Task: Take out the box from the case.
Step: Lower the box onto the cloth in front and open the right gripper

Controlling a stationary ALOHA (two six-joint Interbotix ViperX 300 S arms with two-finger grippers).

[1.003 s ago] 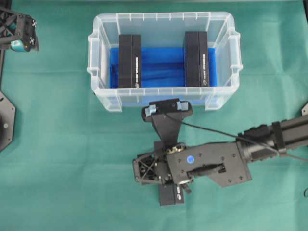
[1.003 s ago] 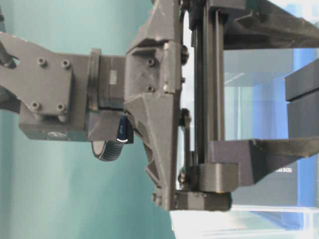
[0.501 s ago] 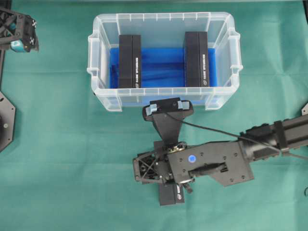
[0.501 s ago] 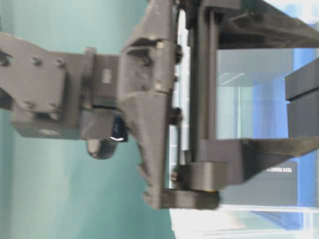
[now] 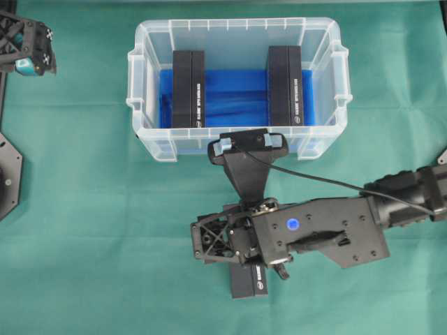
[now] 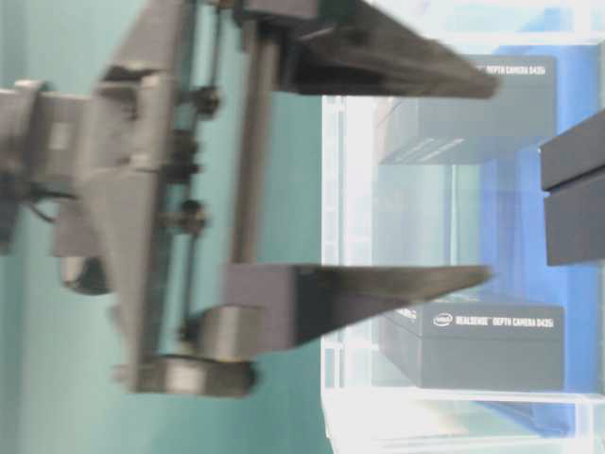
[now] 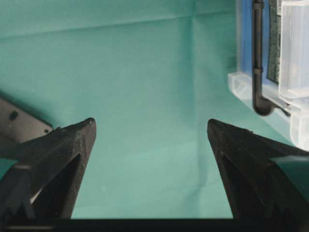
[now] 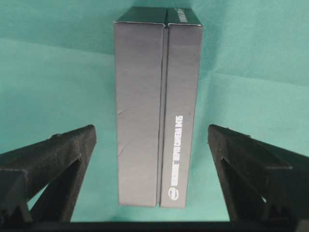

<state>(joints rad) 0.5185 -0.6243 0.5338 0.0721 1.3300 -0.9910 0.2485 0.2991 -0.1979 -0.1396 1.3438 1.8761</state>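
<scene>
Now the right gripper (image 8: 152,145) hangs with its black jaws spread wide, and a dark grey rectangular cardboard box (image 8: 157,106) with white lettering along one long side lies on the green cloth (image 8: 58,72) between them. Neither jaw touches it; there is a clear strip of cloth on each side, and the box runs lengthwise away from the jaws, its near end well back between them. In the overhead view this box (image 5: 249,283) shows only as a short dark end sticking out below the right arm's wrist, well apart from the large clear plastic tub (image 5: 237,136) with its ribbed rim and blue-lined bottom.

Inside that tub two more dark grey boxes stand on edge, one (image 5: 188,88) toward the left wall and one (image 5: 285,85) toward the right wall, with bare blue lining between them. From table level the right gripper's spread jaws appear blurred in front of the tub's near wall.

The left gripper (image 7: 150,133) is also spread wide with nothing between its jaws but green cloth; a corner of the tub (image 7: 294,53) sits beyond and to the right of its right-hand jaw.
</scene>
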